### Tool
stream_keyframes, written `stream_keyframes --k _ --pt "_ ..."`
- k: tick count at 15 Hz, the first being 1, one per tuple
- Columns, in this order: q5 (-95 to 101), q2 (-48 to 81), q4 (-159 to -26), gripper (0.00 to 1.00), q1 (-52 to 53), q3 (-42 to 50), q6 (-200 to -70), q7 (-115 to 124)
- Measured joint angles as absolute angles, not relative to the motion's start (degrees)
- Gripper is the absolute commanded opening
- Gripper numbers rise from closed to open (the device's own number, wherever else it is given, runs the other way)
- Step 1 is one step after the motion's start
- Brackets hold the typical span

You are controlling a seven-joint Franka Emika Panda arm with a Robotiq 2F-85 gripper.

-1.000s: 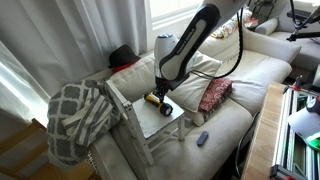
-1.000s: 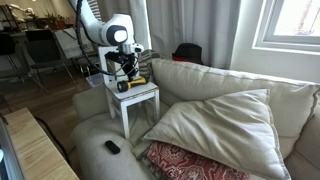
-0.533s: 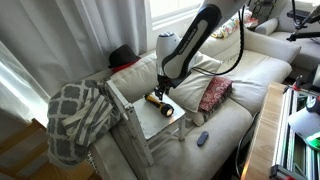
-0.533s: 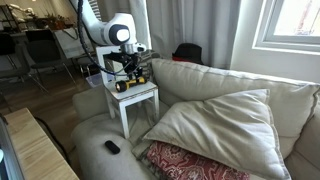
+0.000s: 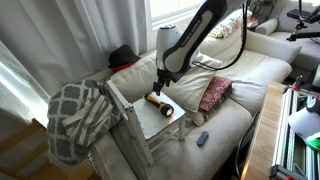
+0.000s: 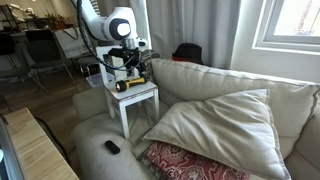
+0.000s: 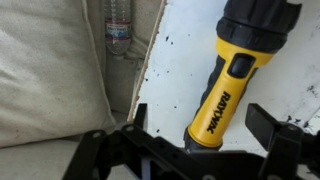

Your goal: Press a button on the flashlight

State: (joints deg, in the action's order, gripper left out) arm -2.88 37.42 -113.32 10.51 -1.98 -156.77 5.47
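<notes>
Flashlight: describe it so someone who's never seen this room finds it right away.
Find the cream sofa, then the small white chair at its end. The flashlight lies on that chair's seat: a short yellow cylinder with a wider black head, unlike the flat dark remote on the seat cushion.

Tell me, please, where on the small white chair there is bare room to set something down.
The chair's seat is bare on both sides of the flashlight: a strip toward the edge by the water bottle, and a patch on its other side. Right over the flashlight it is crowded, since the open gripper hangs there.
</notes>
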Motion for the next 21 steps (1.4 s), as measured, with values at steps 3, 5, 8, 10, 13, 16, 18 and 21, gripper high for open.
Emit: stream_keyframes --k 3,5,8,10,13,16,18,21 --pt "-3.2 33.2 -115.9 1.0 8.2 -5.3 -156.8 2.5" --pt "-3.7 29.9 -118.4 1.0 6.7 -7.4 -156.4 0.7" --pt "-5.2 24.6 -122.1 1.0 4.7 -10.1 -154.0 -2.1" --pt "-6.7 20.7 -124.6 1.0 3.9 -11.3 -152.0 -3.9" --pt "-11.1 13.9 -128.4 1.0 3.0 -12.9 -147.8 -7.9" --pt "-14.6 6.7 -131.6 1.0 3.1 -13.4 -142.0 -11.3" --pt "-15.1 1.8 -133.4 1.0 3.5 -13.2 -137.6 -11.7" --pt "-15.1 -4.4 -135.3 1.0 4.3 -12.4 -132.3 -11.7"
